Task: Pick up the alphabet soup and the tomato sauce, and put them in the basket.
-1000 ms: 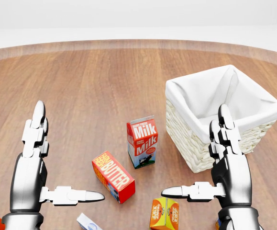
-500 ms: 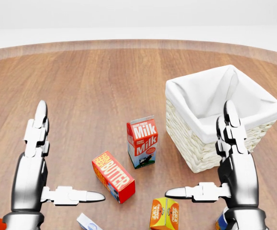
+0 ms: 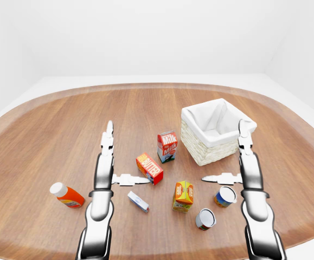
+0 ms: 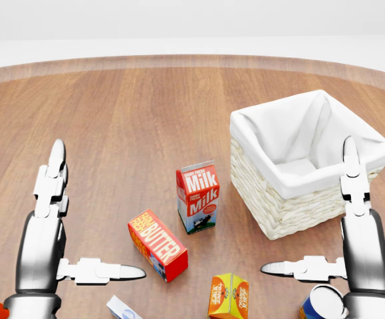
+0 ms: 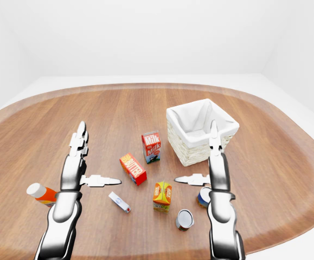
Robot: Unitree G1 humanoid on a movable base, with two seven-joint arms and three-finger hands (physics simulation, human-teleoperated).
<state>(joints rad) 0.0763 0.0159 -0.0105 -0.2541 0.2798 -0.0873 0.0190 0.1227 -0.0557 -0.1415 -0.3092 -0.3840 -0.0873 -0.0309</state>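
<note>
- Two hands are raised over the wooden surface point(image 3: 48, 124), both spread wide and holding nothing.
- Left hand point(image 3: 112, 162): fingers point to the top of the left-eye view, thumb stretched sideways toward the butter box point(image 3: 149, 168), which lies just off the thumb tip.
- Right hand point(image 3: 238, 162): fingers apart, thumb stretched toward the left hand; its fingertips overlap the lower right corner of the basket point(image 3: 217, 130) in the left-eye view.
- Blue-labelled can point(image 3: 225, 196): stands upright on the surface just below the right thumb and beside the right forearm; its label is too small to read, so soup or sauce cannot be told.
- Second can point(image 3: 205, 219): stands lower and to the left of the right forearm, its pale end facing the camera; label likewise unreadable.
- Basket: white-lined wicker, upright, above the right hand.
- Milk carton point(image 3: 167, 146): stands upright between the two hands, nearer their fingertips.
- Orange carton point(image 3: 183, 195): stands between the two forearms, closer to the right one.
- Small white-and-blue box point(image 3: 138, 201): lies flat just right of the left forearm.
- Orange bottle point(image 3: 66, 195) with a white cap: stands upright to the left of the left forearm.
</note>
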